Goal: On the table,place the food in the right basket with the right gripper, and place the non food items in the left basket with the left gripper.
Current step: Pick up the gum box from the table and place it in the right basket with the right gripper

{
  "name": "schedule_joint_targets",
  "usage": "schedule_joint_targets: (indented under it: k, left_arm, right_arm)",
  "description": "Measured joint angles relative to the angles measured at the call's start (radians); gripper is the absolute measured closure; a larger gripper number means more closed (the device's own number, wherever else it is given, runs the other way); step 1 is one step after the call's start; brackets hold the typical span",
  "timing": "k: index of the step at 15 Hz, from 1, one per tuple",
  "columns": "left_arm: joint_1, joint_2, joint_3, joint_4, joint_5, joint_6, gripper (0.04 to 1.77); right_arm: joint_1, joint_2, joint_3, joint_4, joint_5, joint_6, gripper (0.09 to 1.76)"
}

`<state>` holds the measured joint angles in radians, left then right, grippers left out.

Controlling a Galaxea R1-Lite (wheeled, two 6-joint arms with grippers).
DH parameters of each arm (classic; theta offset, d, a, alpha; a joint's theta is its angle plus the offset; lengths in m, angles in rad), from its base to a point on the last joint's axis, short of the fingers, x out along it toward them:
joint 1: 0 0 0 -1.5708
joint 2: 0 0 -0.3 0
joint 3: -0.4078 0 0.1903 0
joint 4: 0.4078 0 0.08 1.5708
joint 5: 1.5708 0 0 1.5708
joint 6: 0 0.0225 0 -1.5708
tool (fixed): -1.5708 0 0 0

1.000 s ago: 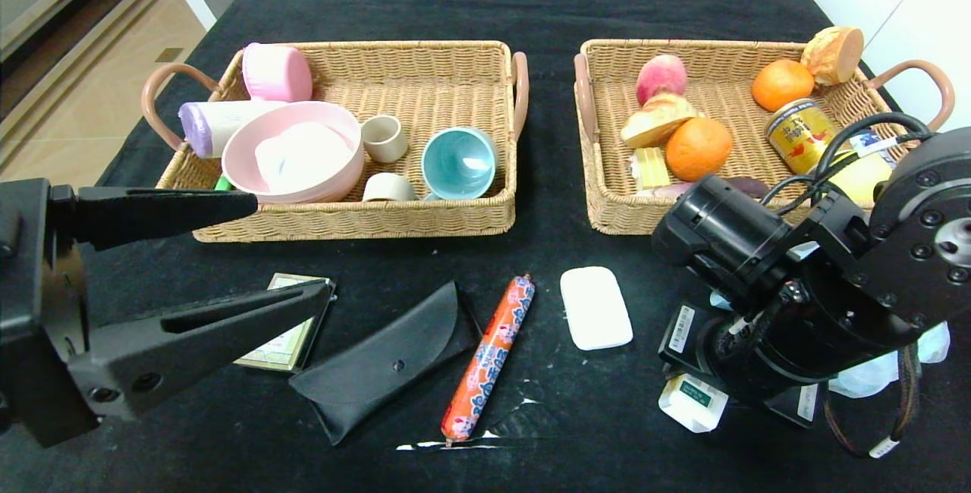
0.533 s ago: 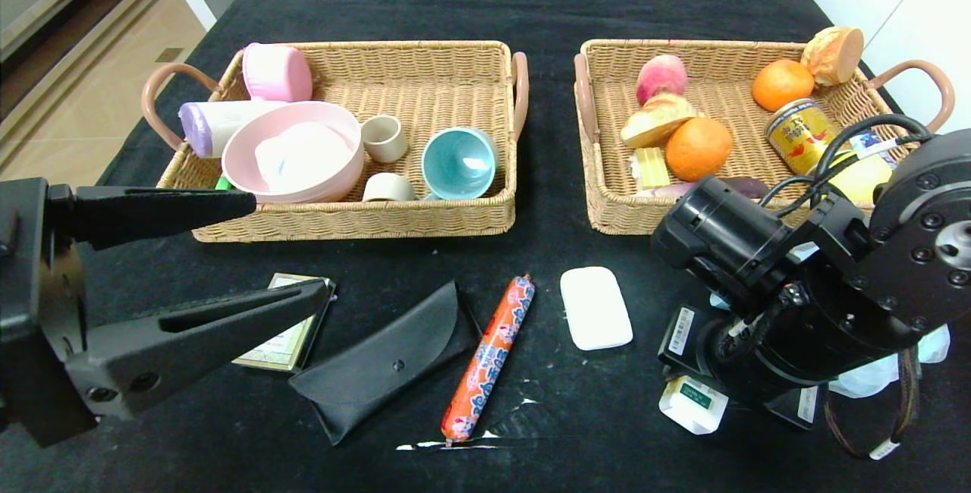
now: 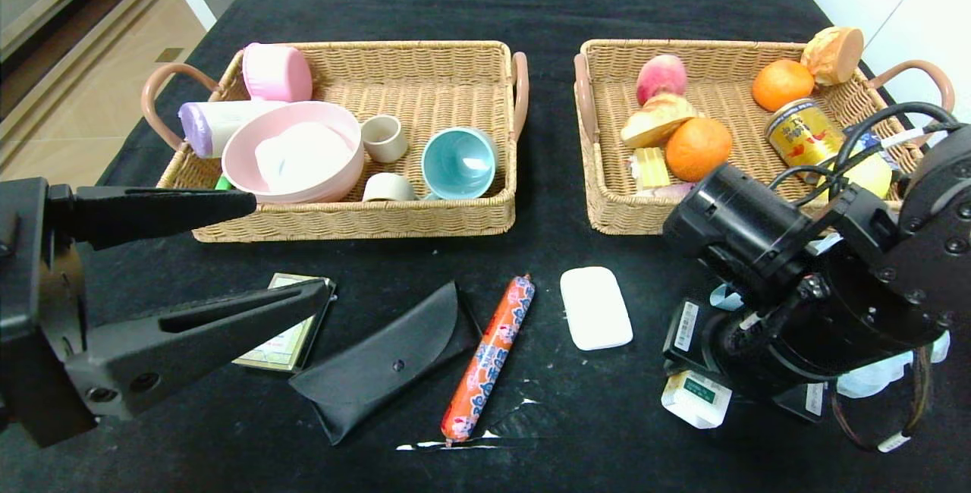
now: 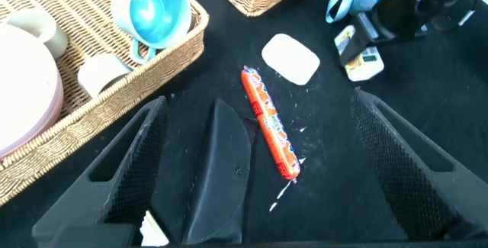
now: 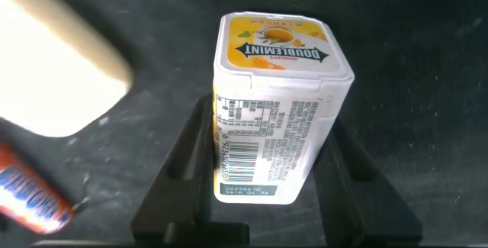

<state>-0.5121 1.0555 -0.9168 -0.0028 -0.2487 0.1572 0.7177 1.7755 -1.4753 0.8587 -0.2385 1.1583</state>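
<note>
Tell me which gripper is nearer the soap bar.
Right. The right gripper, shut on the white carton, is just to the right of the soap bar. The left gripper hangs open far to its left, over the card box.

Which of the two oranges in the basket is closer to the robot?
The round orange sitting beside the bread roll, toward the front of the right wicker basket. The other orange lies farther back, near the basket's far corner.

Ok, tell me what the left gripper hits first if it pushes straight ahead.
Probably the black pouch, lying between the open jaws of the left gripper; the sausage sits just beyond. Depth is unclear.
</note>
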Motion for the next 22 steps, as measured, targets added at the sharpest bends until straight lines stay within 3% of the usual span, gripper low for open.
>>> schedule_joint_targets:
  k: [14,18,22]
  left_arm:
    - [0.002,-0.003,0.001,0.0,0.0,0.0,0.09]
    - [0.001,-0.004,0.001,0.0,0.0,0.0,0.09]
    - [0.001,-0.004,0.001,0.0,-0.002,0.0,0.09]
  right_arm:
    - [-0.043,-0.178,-0.032,-0.16,0.041,-0.372,1.04]
    - [-0.123,-0.179,-0.077,-0.162,0.035,-0.534,1.04]
    - [-0.205,-0.152,-0.203,-0.162,0.035,-0.634,1.04]
